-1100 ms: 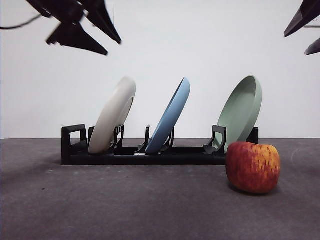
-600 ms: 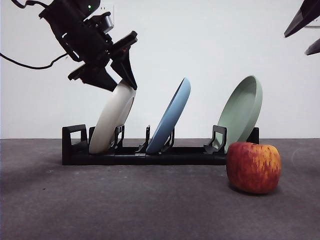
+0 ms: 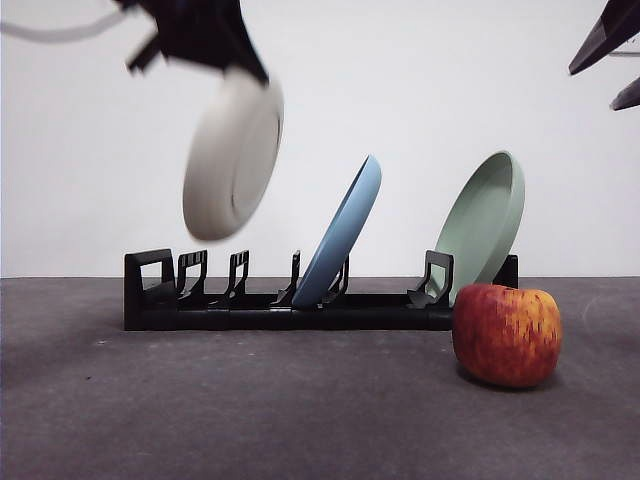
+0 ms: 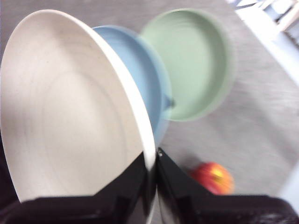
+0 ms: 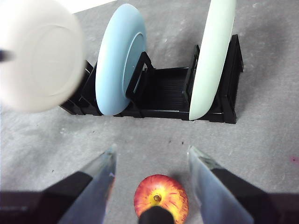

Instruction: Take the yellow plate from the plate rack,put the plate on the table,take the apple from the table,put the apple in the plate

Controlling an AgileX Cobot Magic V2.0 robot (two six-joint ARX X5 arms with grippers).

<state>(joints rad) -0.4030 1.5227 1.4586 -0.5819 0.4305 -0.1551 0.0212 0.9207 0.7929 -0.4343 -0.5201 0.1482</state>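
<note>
1. Nearest the front camera, the apple (image 3: pixel 506 334) sits on the table (image 3: pixel 250 410), just in front of the right end of the plate rack (image 3: pixel 300 300).
2. The right wrist view looks down on that apple (image 5: pixel 161 198) between the spread jaws of the right gripper (image 5: pixel 152 163), which hangs above it without touching; the front view shows that arm only as dark tips at the top right corner.
3. Behind, the rack holds a blue plate (image 3: pixel 342 232) and a green plate (image 3: pixel 482 222), both leaning; its left slots stand bare.
4. The yellow plate (image 3: pixel 233 155) hangs in the air above those bare slots, blurred, clear of the rack.
5. The left wrist view shows the grasp: the left gripper (image 4: pixel 152 170) pinches the plate's rim (image 4: pixel 140 112) between both jaws.
</note>
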